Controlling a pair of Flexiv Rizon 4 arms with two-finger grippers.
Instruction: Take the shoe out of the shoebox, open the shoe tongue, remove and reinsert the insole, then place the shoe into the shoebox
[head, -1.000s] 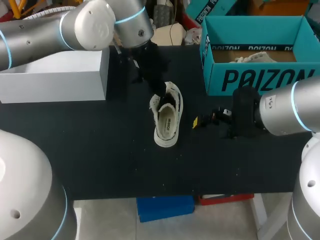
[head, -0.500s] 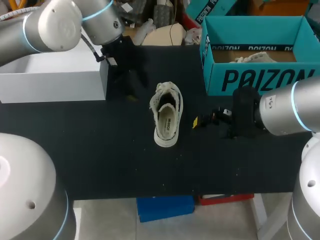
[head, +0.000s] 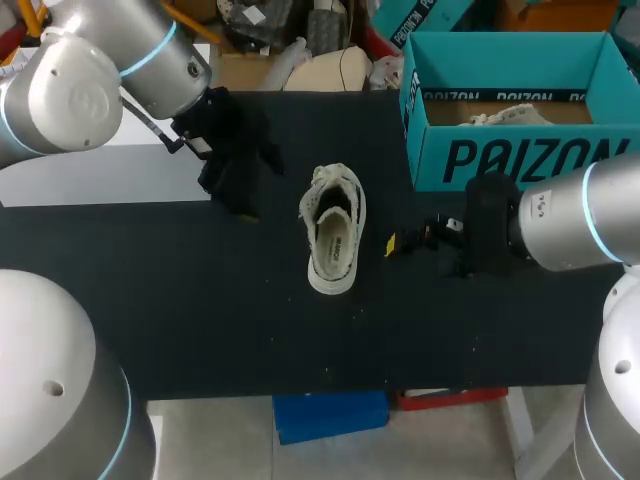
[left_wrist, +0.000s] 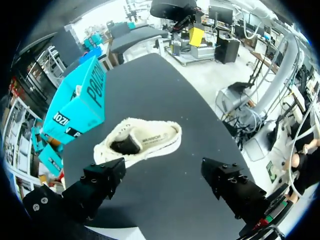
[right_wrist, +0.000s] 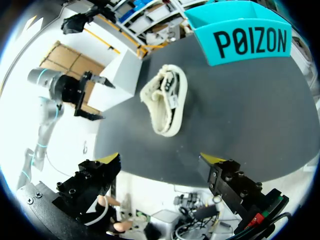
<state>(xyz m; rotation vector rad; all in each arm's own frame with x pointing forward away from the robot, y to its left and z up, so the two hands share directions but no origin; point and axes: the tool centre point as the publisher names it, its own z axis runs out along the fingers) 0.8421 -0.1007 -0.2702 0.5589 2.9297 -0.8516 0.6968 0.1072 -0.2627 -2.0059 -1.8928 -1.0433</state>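
Shoe (head: 333, 228) sits on table (head: 200, 310) between left gripper (left_wrist: 162, 172) and right gripper (right_wrist: 160, 160), both spread, empty.

Shoebox (head: 520, 160), upper right: front wall hides most of its inside from you. Left gripper (head: 245, 190), upper left: just a dark blur.

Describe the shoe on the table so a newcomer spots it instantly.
Start at the black table, with a teal shoebox at its far right and a white box at its left. The shoe lies between them on the tabletop. It is a cream low-top, the only shoe outside the shoebox.
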